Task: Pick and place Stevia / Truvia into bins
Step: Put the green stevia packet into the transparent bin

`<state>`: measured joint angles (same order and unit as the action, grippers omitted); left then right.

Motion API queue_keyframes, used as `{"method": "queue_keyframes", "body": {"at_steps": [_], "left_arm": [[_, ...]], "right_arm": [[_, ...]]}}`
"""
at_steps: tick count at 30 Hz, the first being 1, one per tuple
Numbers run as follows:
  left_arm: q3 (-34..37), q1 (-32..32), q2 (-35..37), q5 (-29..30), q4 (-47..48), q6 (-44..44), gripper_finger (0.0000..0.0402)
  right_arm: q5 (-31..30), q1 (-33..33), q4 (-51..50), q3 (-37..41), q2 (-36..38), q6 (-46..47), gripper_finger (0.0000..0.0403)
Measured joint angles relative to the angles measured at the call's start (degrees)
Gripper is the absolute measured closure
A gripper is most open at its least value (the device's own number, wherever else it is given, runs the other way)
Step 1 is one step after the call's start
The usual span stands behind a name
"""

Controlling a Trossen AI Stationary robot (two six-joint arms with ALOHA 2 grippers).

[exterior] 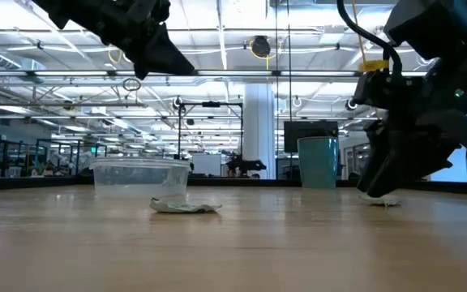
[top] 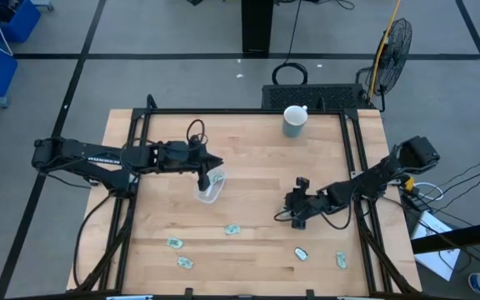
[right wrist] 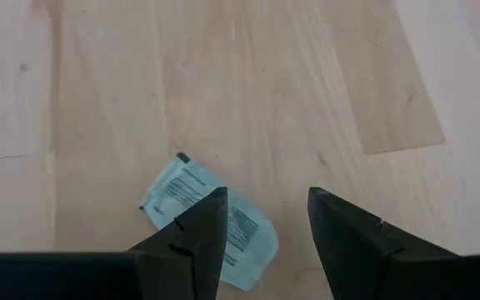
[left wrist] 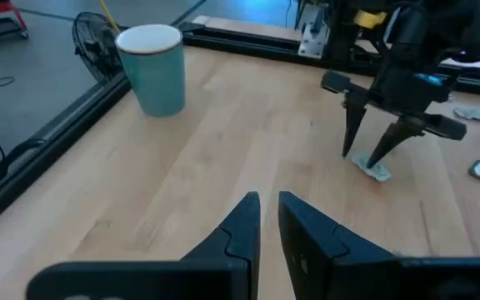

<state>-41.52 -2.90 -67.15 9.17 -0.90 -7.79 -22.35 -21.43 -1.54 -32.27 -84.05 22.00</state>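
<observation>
right gripper: the dark two-finger right gripper (top: 297, 218) is down at the wooden table (top: 257, 158), right of centre, fingers spread apart and grasping nothing; one pale green and white sweetener packet (right wrist: 211, 218) lies flat on the wood right at its fingertips, partly behind one finger (right wrist: 192, 237)

left gripper: the left gripper (left wrist: 268, 218) hangs above the small clear plastic bin with rounded corners (top: 209, 188), fingers nearly together with just a thin gap, nothing between them

bin: sits left of the table's centre; looks like there's a bit of green at its rim on the high view, can't tell if that's a packet inside

loose packets: several more scattered along the near side of the table, e.g. (top: 233, 228), (top: 174, 243), (top: 186, 262), (top: 301, 253), (top: 341, 260), all well apart from the bin; from table height one crumpled packet (exterior: 184, 207) lies in front of the bin

mug: a grey-green mug with white inside (top: 294, 120) stands upright near the far edge

background: a black floor fan (top: 392, 43) stands off the table's far right corner
</observation>
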Motion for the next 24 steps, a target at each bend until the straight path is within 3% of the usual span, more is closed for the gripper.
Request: {"method": "queue_keyframes", "body": {"at_steps": [5, 15, 19, 24], "left_arm": [[0.0, 0.0, 0.0, 0.4, 2.8, 0.0, 0.035], [0.0, 0.0, 0.0, 1.4, 3.4, -0.2, 0.035], [0.0, 0.0, 0.0, 1.5, 3.7, -0.2, 0.035], [0.0, 0.0, 0.0, 1.5, 3.8, -0.2, 0.035]], "right_arm": [[0.1, 0.0, -1.1, 0.0, -0.1, -0.2, 0.0241], [-0.8, 0.0, -1.6, 3.5, 0.2, 12.9, 0.0245], [-0.7, 0.0, 0.5, 8.0, 0.1, 16.6, 0.0271], [-1.3, 0.0, 16.5, 15.4, 0.1, 13.9, 0.0335]]}}
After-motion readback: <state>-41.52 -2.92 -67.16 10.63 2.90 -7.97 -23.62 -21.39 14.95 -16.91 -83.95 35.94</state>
